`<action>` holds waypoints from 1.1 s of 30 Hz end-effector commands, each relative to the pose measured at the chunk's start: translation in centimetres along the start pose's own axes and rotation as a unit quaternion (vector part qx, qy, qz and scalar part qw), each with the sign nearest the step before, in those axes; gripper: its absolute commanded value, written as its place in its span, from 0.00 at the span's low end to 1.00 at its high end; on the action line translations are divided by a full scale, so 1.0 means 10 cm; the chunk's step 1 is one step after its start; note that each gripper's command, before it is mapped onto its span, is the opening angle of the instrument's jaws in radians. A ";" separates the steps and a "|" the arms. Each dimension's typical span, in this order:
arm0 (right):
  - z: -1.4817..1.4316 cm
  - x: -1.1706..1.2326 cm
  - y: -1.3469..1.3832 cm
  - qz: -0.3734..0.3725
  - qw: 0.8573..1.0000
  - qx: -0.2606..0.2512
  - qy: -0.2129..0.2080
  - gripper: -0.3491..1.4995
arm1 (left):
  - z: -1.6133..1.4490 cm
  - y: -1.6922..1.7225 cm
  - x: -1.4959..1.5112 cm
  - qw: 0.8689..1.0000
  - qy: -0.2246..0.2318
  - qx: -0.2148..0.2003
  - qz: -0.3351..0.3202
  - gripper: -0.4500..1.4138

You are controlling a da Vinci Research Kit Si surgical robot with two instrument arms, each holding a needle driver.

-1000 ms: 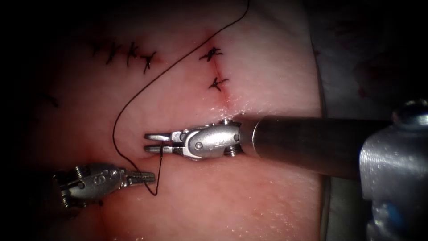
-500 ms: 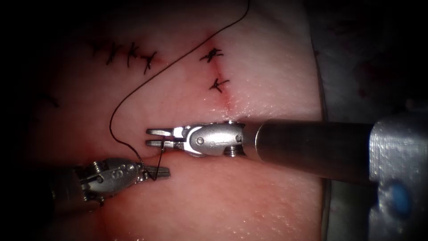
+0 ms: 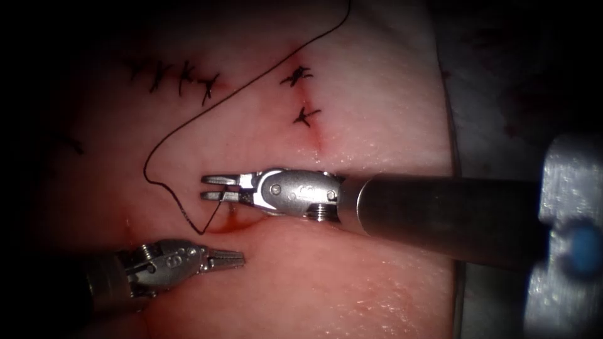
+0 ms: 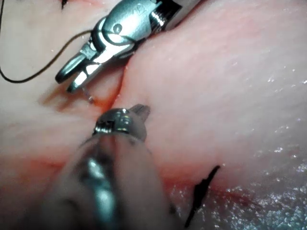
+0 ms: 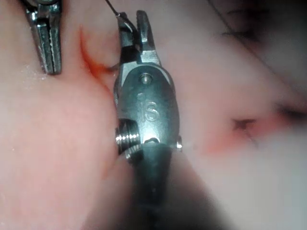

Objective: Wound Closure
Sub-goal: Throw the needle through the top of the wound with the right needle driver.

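Endoscope view: right tool [image 3: 211,188], jaws slightly parted, has them around the needle [image 3: 224,196] near its thread [image 3: 188,125] end just over the cut [image 3: 235,224], while left tool [image 3: 233,257] is sitting closed, empty, below.

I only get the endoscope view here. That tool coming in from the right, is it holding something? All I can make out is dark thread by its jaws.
Observer: No. The left wrist view shows the right tool with its jaws open around the needle. A short metal end pokes out past its jaws, but I cannot tell where along the curve they sit.
Operator: Is that end stuck in the meat?
Observer: It points at the tissue right beside the red fluid. I cannot tell whether it has gone in.
Operator: And the other tool?
Observer: In the right wrist view the left tool has its jaws shut with nothing between them.
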 end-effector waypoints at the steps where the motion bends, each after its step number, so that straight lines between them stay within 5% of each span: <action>1: 0.008 0.005 0.009 0.007 1.000 -0.001 0.004 0.00 | 0.009 -0.002 -0.001 1.000 0.000 0.000 -0.001 0.00; 23: 0.001 0.055 0.058 0.201 0.976 -0.007 0.088 0.00 | 0.007 0.004 -0.004 1.000 -0.009 -0.003 0.001 0.00; 33: 0.002 0.053 0.058 0.372 0.915 0.031 0.153 0.00 | 0.001 0.007 -0.007 1.000 -0.011 -0.008 0.003 0.00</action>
